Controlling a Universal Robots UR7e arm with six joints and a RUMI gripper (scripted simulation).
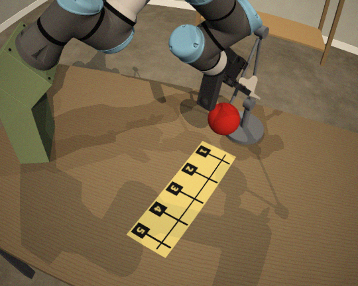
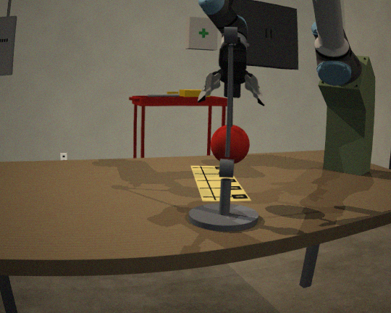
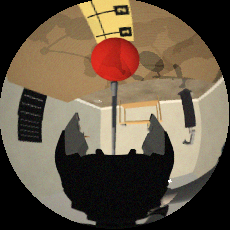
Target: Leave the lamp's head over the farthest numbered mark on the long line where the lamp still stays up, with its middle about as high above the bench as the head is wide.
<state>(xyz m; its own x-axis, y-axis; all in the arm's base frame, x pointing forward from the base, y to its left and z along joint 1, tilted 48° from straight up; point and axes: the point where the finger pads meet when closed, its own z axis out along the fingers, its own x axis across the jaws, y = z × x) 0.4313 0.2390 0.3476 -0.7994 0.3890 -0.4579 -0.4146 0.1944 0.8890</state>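
The lamp's red ball head (image 1: 223, 118) hangs low beside its grey round base (image 1: 247, 132), short of mark 1 on the yellow strip (image 1: 181, 198). The grey lamp arms (image 1: 256, 56) fold up to a joint above. My gripper (image 2: 230, 92) is open and empty, a little above the head, its fingers either side of the thin lamp arm. In the wrist view the head (image 3: 115, 58) lies ahead of my open fingers, with marks 1 and 2 of the strip (image 3: 108, 19) beyond it. In the side view the head (image 2: 231, 143) sits about one head width above the bench.
The green robot pedestal (image 1: 19, 93) stands at the bench's left. The strip's marks run from 1 near the lamp to 5 near the front edge. A wooden shelf (image 1: 296, 30) and a red table (image 2: 175, 101) stand off the bench.
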